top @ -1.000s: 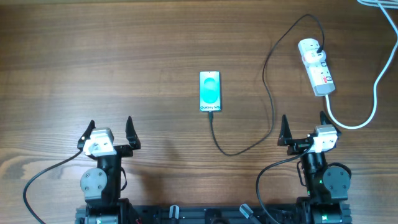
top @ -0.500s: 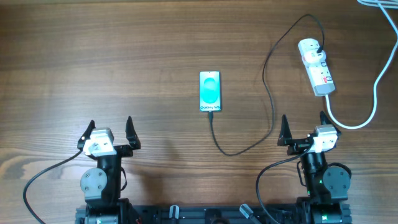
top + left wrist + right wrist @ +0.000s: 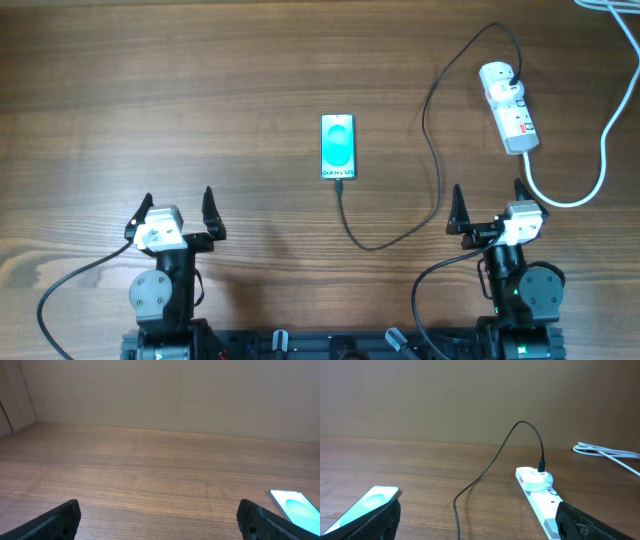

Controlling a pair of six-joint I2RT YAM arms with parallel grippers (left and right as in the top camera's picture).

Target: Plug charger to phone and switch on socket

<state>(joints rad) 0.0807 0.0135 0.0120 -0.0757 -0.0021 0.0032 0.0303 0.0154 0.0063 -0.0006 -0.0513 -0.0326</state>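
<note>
The phone lies flat mid-table with its cyan screen up; it also shows in the left wrist view and the right wrist view. The thin black charger cable runs from the phone's bottom edge, where its tip meets the phone, round to the white plug head seated in the white socket strip; the plug head and the strip also show in the right wrist view. My left gripper and right gripper are both open and empty near the table's front edge.
The strip's thick white cord loops at the right edge and runs off the top right corner; it also shows in the right wrist view. A pale wall stands beyond the far table edge.
</note>
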